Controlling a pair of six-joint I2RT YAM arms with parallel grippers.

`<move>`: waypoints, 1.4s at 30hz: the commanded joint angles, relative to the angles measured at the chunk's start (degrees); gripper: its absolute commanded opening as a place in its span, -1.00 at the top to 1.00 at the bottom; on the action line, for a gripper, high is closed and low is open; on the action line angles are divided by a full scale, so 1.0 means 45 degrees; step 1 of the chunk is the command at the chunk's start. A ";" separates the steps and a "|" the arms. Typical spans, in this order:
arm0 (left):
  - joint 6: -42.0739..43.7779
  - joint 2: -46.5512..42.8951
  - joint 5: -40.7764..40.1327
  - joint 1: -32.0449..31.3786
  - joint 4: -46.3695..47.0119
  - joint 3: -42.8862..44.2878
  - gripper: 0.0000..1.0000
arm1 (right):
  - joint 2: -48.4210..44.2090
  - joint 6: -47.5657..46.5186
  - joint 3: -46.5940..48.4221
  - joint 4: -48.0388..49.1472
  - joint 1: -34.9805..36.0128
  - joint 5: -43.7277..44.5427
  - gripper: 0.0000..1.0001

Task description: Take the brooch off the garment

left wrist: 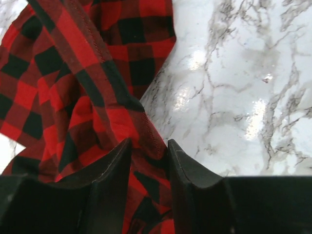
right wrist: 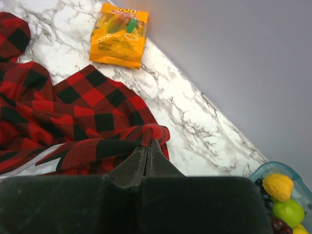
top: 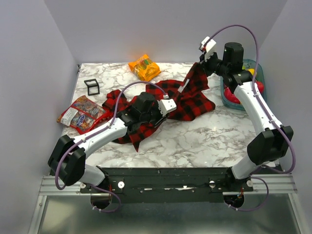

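Observation:
The red-and-black plaid garment [top: 187, 100] lies crumpled across the middle of the marble table. My right gripper [top: 198, 66] is shut on a hem fold of the garment [right wrist: 155, 131] and holds that corner raised at the back. In the right wrist view the jaws [right wrist: 147, 142] are pressed together on the fold. My left gripper [top: 171, 108] is held up over the garment's middle, and a fold of the fabric [left wrist: 73, 73] fills the space between its fingertips [left wrist: 148, 142]. No brooch shows clearly. A small pale strip [top: 183, 87] on the raised cloth is too small to identify.
An orange snack bag [top: 144, 67] lies at the back, also in the right wrist view [right wrist: 118, 35]. A black square frame [top: 91, 86] and a red snack packet [top: 83, 113] lie at the left. A teal bin of fruit [top: 260, 73] stands at the back right.

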 commanded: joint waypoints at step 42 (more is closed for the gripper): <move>0.1462 0.0780 0.2796 0.6452 -0.4279 0.3188 1.00 | 0.2714 -1.6805 -0.5001 -0.2305 -0.1805 0.1624 -0.29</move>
